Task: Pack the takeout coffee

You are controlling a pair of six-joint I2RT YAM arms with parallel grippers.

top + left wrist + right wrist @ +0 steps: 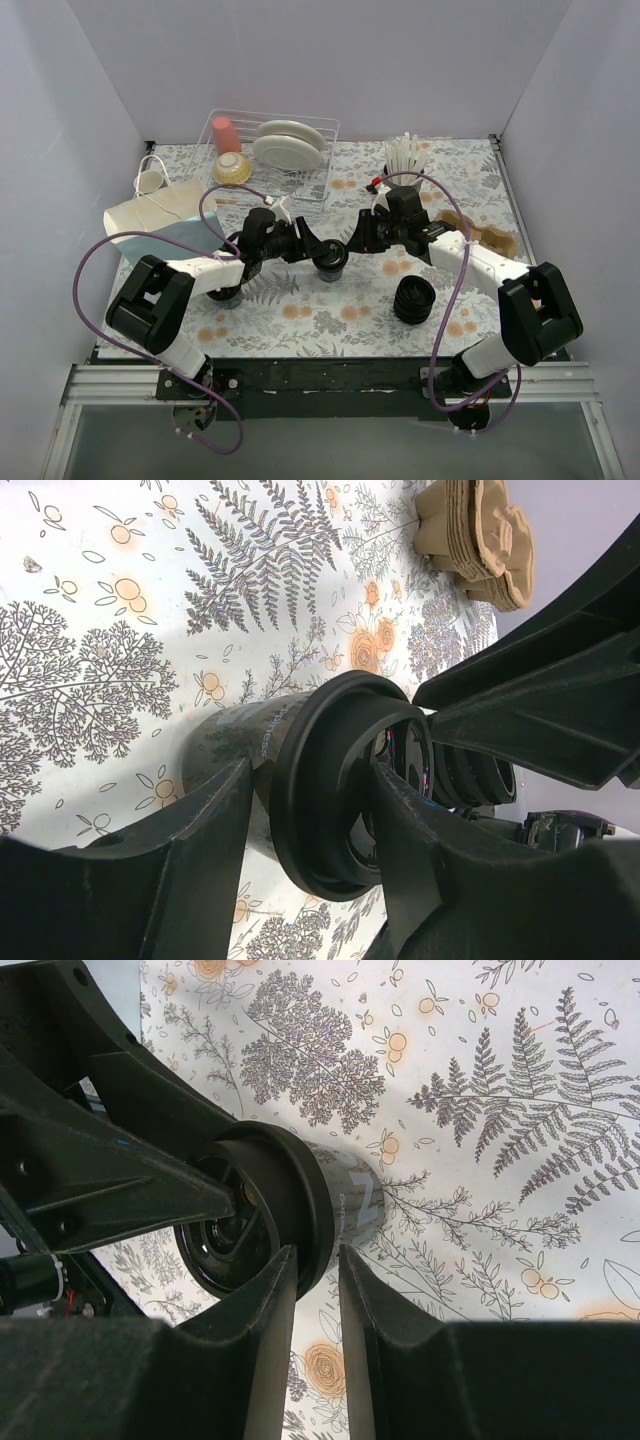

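Note:
The takeout coffee (332, 263), a small black cup with a shiny-rimmed black lid, stands upright mid-table between both grippers. My left gripper (316, 252) straddles its lid (320, 780). One finger (200, 840) lies beside the cup wall with a sliver of table showing. The other finger (420, 860) lies over the lid top. My right gripper (353, 247) comes from the other side. In the right wrist view (316, 1252) its narrow jaws are still part open around the edge of the lid rim (300, 1210), one finger on the lid top and one under the rim.
A ribbed stack of black lids (414, 300) stands near right. Another dark cup (228, 294) sits partly under my left arm. A light blue paper bag (150, 213) lies at left, and brown cup carriers (485, 232) (480, 535) at right. A wire dish rack (270, 150) is at the back.

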